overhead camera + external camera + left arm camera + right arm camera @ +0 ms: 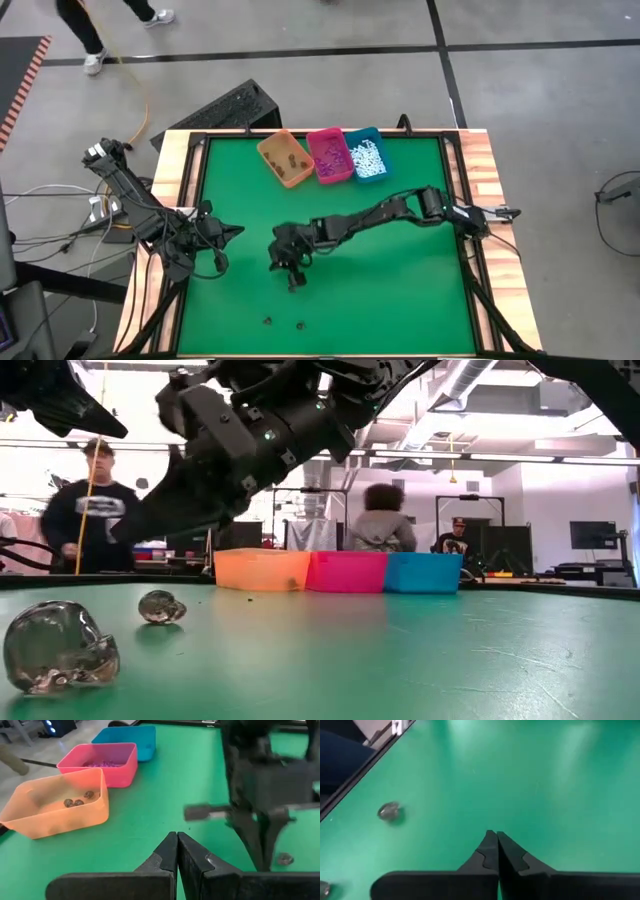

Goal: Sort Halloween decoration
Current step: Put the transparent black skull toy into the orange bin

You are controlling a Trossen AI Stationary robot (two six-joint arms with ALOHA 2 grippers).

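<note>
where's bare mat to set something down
Free: the green mat on the right side, below the right arm. Crowded: the far edge with the orange bin, pink bin and teal bin, and the near edge by two dark pieces.

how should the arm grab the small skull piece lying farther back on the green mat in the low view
Probably from straight above, fingers spread either side of the small skull piece across its rounded dome. It lies loose and low on the green mat, apart from the larger clear skull, so a side approach would likely just push it. The right end effector is shut and must open first.
</note>
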